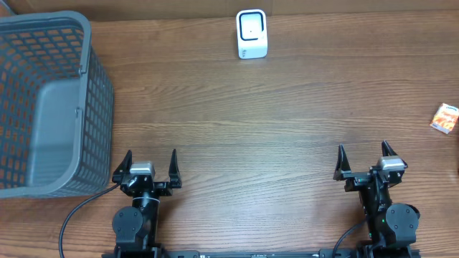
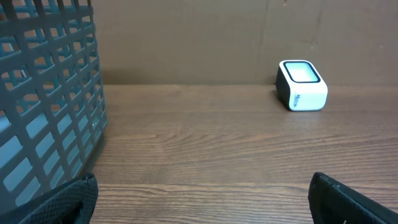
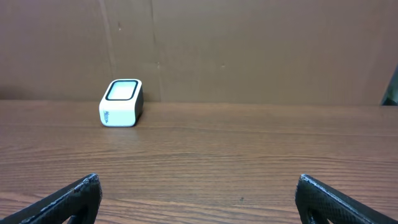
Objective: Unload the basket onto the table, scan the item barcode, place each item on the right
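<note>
Even, soft light; sharp, glare-free

Grey plastic lattice basket (image 1: 100, 122) stands upright on the left side of the bench (image 1: 251, 122), partly cut off by the frame edge. Bench surface is brown wood grain. A plain brown backdrop (image 3: 249, 50) rises behind the far edge.

1. The left arm (image 1: 136, 215) is black, with a round, drum-shaped joint near its base.
2. The right arm (image 1: 396, 215) is built the same, and a tiny green light shows on it.
3. The left gripper (image 1: 150, 154) and the right gripper (image 1: 363, 147) each carry a pale grey block on top.
4. The fingers (image 2: 59, 202) are matte black and taper to pointed tips.
5. A black cable (image 1: 75, 213) curves out from the left arm's base. A thinner one runs beside the right arm's base.
</note>
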